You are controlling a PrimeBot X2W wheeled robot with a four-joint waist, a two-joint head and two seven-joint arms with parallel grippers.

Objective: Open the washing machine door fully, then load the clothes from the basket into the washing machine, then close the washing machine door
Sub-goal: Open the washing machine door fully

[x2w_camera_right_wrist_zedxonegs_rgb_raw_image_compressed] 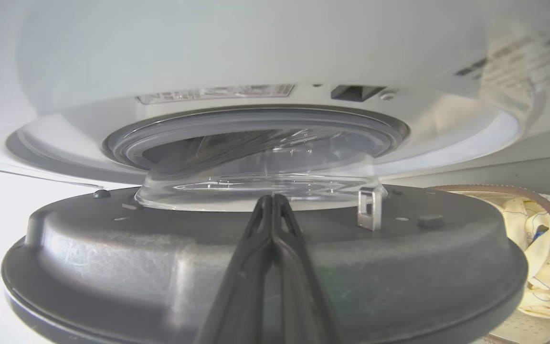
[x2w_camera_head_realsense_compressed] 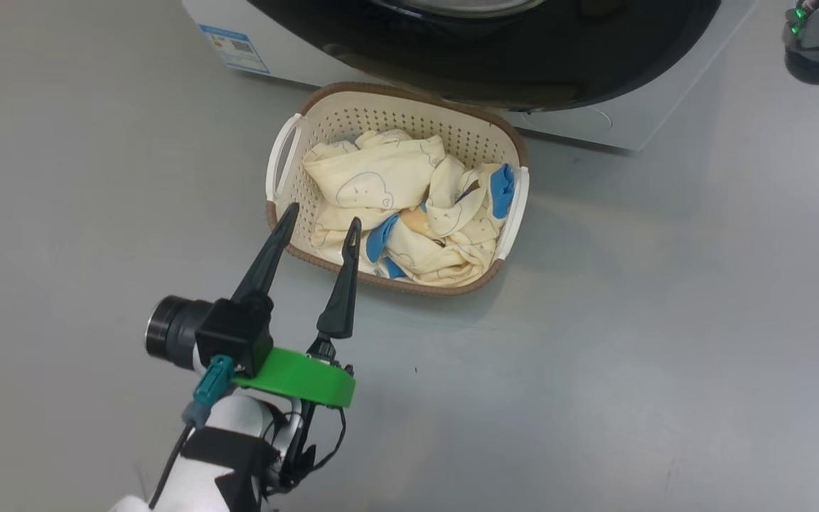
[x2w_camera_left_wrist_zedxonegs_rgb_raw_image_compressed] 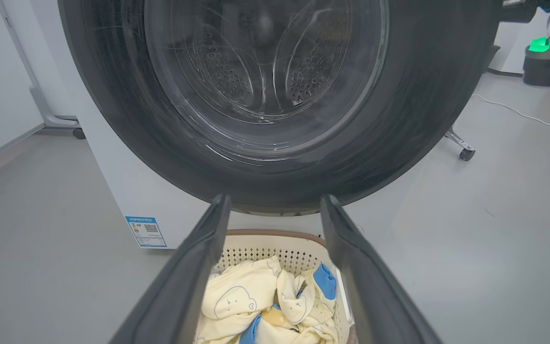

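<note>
Bottom centre, right wrist view: my right gripper (x2w_camera_right_wrist_zedxonegs_rgb_raw_image_compressed: 271, 203) clenched, empty, tips at inner face of washing machine door (x2w_camera_right_wrist_zedxonegs_rgb_raw_image_compressed: 112, 258), door part open. I'd push steady beside latch (x2w_camera_right_wrist_zedxonegs_rgb_raw_image_compressed: 369, 208), clear of glass bowl (x2w_camera_right_wrist_zedxonegs_rgb_raw_image_compressed: 260, 186), swing to full. Lower left, head view: left gripper (x2w_camera_head_realsense_compressed: 323, 214) spread wide over basket (x2w_camera_head_realsense_compressed: 381, 89) rim; clothes (x2w_camera_head_realsense_compressed: 381, 178) inside, frame centre.
</note>
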